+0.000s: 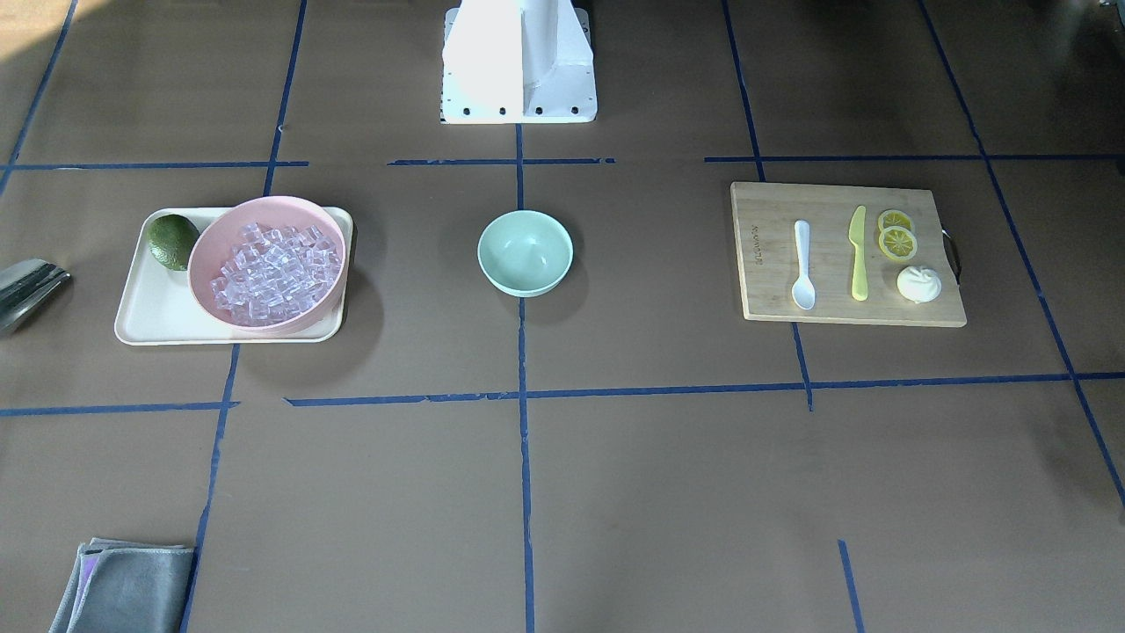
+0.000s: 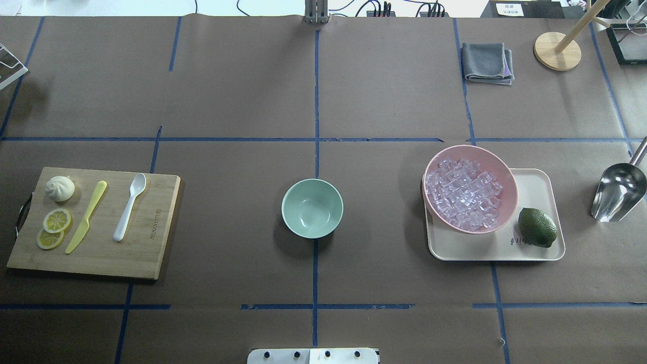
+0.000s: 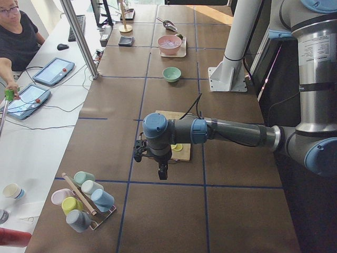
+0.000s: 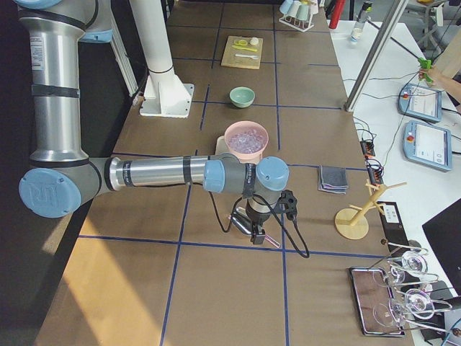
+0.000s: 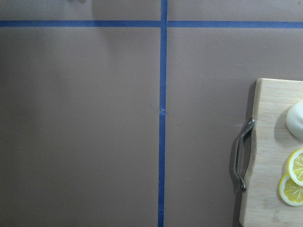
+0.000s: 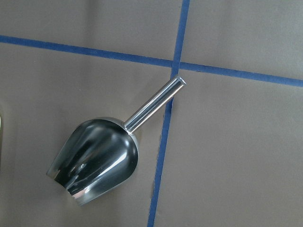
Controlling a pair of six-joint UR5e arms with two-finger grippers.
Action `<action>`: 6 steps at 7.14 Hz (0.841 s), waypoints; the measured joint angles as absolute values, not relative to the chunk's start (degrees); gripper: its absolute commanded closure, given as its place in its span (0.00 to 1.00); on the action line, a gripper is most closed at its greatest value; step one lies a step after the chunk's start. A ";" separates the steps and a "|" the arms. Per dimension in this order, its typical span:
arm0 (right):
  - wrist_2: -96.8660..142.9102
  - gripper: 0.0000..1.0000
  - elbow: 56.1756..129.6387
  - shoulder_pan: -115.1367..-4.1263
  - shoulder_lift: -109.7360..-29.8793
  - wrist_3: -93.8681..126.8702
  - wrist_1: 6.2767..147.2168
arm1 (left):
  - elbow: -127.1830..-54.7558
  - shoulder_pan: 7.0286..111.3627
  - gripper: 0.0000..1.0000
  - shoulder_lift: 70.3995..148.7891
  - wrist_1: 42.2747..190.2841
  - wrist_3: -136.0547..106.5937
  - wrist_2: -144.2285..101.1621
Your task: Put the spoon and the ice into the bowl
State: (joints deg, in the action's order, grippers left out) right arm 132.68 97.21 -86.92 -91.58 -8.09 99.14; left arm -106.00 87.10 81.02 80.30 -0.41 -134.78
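The white spoon lies on a wooden cutting board beside a yellow-green knife. The ice is a heap of clear cubes in a pink bowl on a cream tray. The mint-green bowl stands empty at the table's middle. My left gripper hangs over the table just past the board's handle end. My right gripper hangs over a steel scoop beyond the tray. Both grippers are open.
Lemon slices and a white bun-shaped ball lie on the board. An avocado sits on the tray. A grey cloth and a wooden stand are at the far right. A cup rack stands near the left arm.
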 measured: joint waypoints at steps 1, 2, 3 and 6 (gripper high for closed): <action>132.70 0.01 97.20 -86.91 -91.58 -8.08 99.14 | -106.36 87.09 0.00 80.74 80.24 -0.27 -134.81; 132.71 0.01 97.18 -86.87 -91.58 -8.09 99.14 | -106.79 87.05 0.00 80.33 80.19 -0.01 -134.77; 132.71 0.01 97.20 -86.85 -91.55 -8.09 99.14 | -107.31 87.03 0.00 80.13 80.21 0.11 -134.65; 132.71 0.01 97.24 -86.80 -91.06 -8.18 99.08 | -108.74 87.01 0.00 79.82 80.66 0.48 -134.56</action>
State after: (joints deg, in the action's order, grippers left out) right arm 132.71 97.24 -86.80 -91.06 -8.18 99.08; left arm -108.74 87.01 79.82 80.66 0.48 -134.56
